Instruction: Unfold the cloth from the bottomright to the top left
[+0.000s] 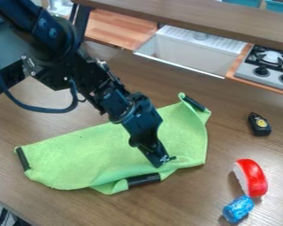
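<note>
Gripper (160, 163) angled down at the green cloth (79, 159), which lies partly folded on the table (185, 198); whether its jaws are open or closed cannot be told.

Diffuse, fairly bright illumination over the tabletop (179, 203). Soft-edged shadows lie left of the red-and-white object (256, 177) and lower left of the blue cylinder (238, 209), lower right of the frame, indicating light from the right. Small highlights mark both. The black arm (52, 37), upper left, appears darkest, with faint glints.
</note>
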Available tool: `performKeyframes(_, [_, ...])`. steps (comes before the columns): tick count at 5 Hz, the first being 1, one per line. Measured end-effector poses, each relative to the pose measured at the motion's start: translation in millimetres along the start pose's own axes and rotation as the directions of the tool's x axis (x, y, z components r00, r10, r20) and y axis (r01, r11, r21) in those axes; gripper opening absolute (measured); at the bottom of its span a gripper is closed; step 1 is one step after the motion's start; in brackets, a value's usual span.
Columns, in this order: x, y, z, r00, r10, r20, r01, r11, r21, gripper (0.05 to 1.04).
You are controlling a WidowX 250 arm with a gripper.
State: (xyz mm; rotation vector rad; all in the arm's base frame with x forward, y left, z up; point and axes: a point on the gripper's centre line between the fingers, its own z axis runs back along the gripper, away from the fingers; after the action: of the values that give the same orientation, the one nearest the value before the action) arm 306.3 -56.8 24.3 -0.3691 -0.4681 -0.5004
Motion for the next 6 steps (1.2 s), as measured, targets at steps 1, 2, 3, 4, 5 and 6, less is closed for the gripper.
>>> performKeyframes(1, [-0.4,1.2,-1.0,1.000,-0.005,0.000,0.005,1.000,0.005,0.175])
performKeyframes(2, [-1.5,2.7,0.0,1.000,-0.012,-0.010,0.012,1.000,0.017,0.171])
performKeyframes(3, [14.8,8.4,23.5,0.998,-0.036,0.044,0.034,0.998,0.050,0.139])
performKeyframes(4, [23.0,32.3,48.5,0.996,0.001,0.094,-0.009,0.997,0.082,0.106])
performKeyframes(5, [27.0,64.8,68.2,0.994,0.015,0.112,-0.032,0.989,0.147,0.073])
performKeyframes(6, [17.4,96.0,63.3,0.999,0.022,0.029,-0.027,0.985,0.173,0.066])
